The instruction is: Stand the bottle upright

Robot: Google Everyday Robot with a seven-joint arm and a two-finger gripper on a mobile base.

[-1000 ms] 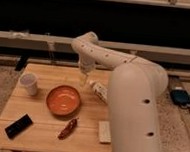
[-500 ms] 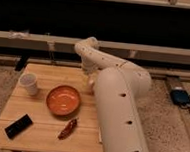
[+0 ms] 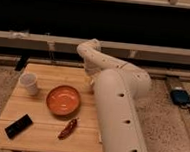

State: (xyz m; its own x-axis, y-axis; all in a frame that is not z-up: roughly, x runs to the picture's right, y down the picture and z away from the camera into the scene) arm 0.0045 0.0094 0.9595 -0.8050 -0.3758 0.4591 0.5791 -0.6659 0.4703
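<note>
The bottle does not show in the camera view; the spot on the table's right side where it could lie is covered by my white arm (image 3: 117, 100). The arm bends down from a high elbow (image 3: 89, 49) to the wooden table (image 3: 48, 72). My gripper (image 3: 88, 83) is low over the table, just right of the orange bowl (image 3: 64, 100), mostly hidden by the wrist.
A white paper cup (image 3: 28, 83) stands at the table's left. A black flat object (image 3: 19, 125) lies at the front left and a reddish-brown item (image 3: 68, 128) at the front middle. A blue device (image 3: 181, 96) sits on the floor at the right.
The arm has swung further in front of the table's right side. The bottle and the beige block seen a second ago are now covered by it.
</note>
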